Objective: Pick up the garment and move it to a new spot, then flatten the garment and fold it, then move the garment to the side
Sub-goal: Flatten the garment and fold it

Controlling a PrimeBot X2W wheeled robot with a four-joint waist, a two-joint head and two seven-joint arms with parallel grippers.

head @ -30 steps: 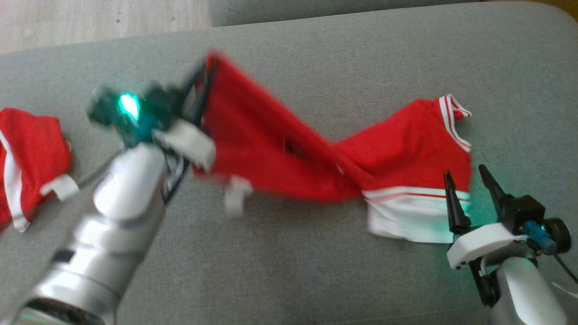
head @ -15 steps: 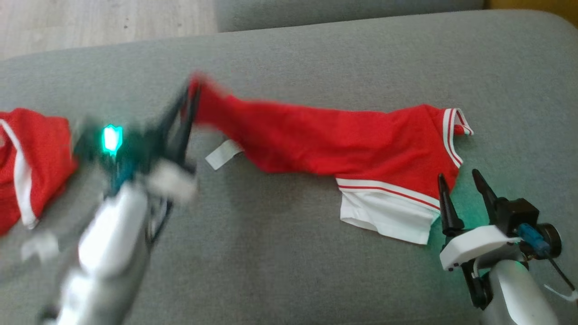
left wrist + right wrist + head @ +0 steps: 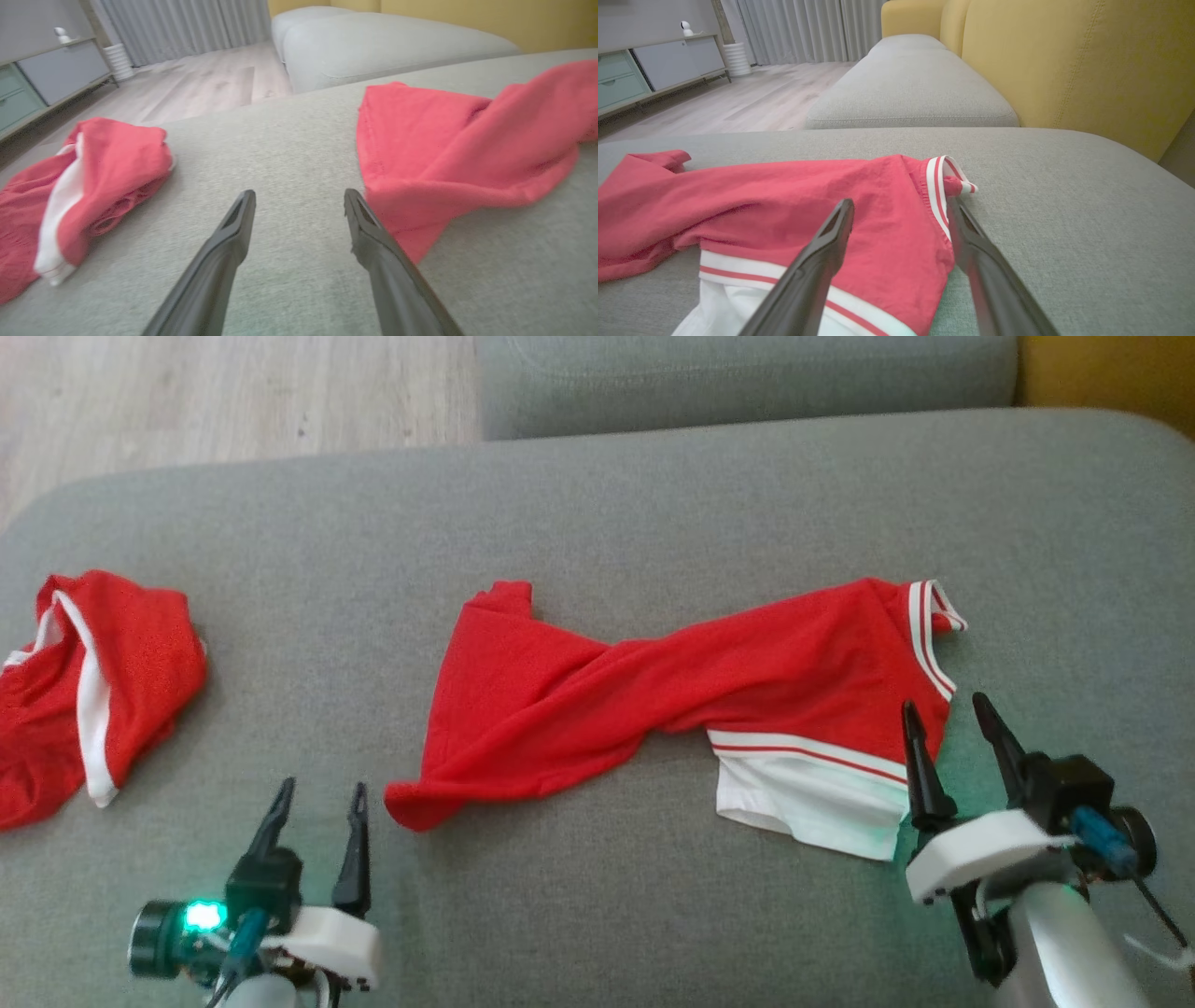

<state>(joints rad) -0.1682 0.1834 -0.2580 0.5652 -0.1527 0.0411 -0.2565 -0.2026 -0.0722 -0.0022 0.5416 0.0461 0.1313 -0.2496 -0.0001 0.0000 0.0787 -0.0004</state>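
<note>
We held the left gripper (image 3: 322, 787) and right gripper (image 3: 944, 703) spread and empty at opposite ends of the twisted red garment (image 3: 672, 700), likely poised to flatten it.

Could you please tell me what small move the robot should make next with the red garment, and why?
Probably bring the left gripper to the near left corner of the red garment and pinch it. The garment lies twisted across its middle on the grey cushion, not flat, and the left gripper stands open beside that corner, holding nothing.
</note>
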